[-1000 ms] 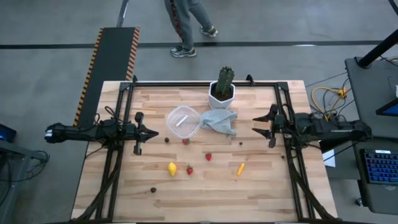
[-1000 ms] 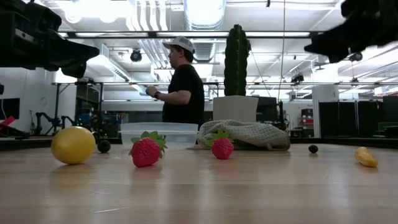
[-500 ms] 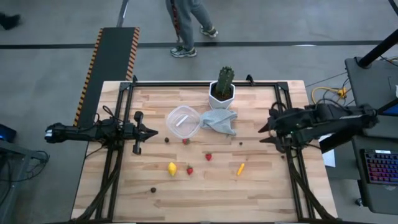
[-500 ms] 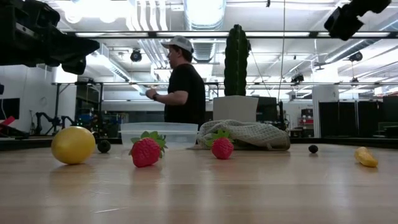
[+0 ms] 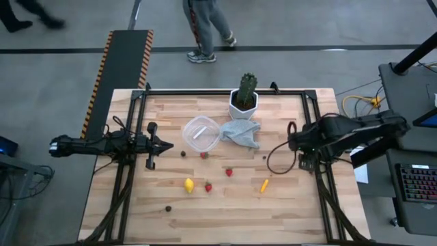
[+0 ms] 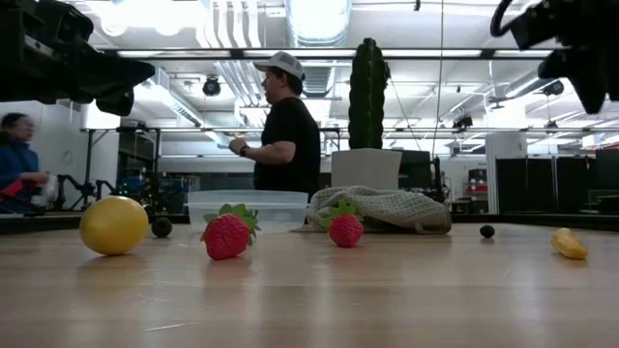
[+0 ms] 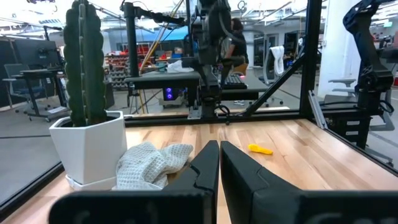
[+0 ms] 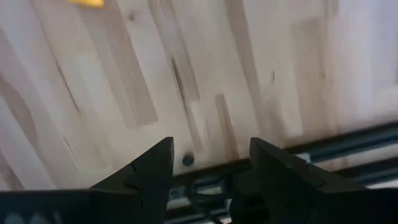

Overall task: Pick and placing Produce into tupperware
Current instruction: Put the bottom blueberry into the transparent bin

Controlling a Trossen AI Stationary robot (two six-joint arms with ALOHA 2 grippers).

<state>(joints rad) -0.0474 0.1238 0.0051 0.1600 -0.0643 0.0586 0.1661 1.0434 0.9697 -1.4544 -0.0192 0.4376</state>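
Our right gripper [image 8: 208, 168] hangs half open over bare table [image 5: 225, 212] at the right edge, gripping nothing. Our left gripper [image 5: 166, 145] waits clenched, empty. The produce, including 1 lemon [image 5: 188, 184] and 1 carrot [image 5: 263, 185], lies loose near the tupperware [image 5: 201, 133].

Clear square tupperware [image 5: 201, 133] beside a blue-grey cloth [image 5: 242, 133], cactus pot [image 5: 244, 102] behind. Lemon [image 5: 188, 184], strawberries [image 5: 229, 172] and carrot [image 5: 263, 185] scattered on the wooden table [image 5: 225, 219]. Left gripper [image 5: 166, 145] pinched closed at one edge, right gripper [image 5: 295, 145] pointing down at the other.
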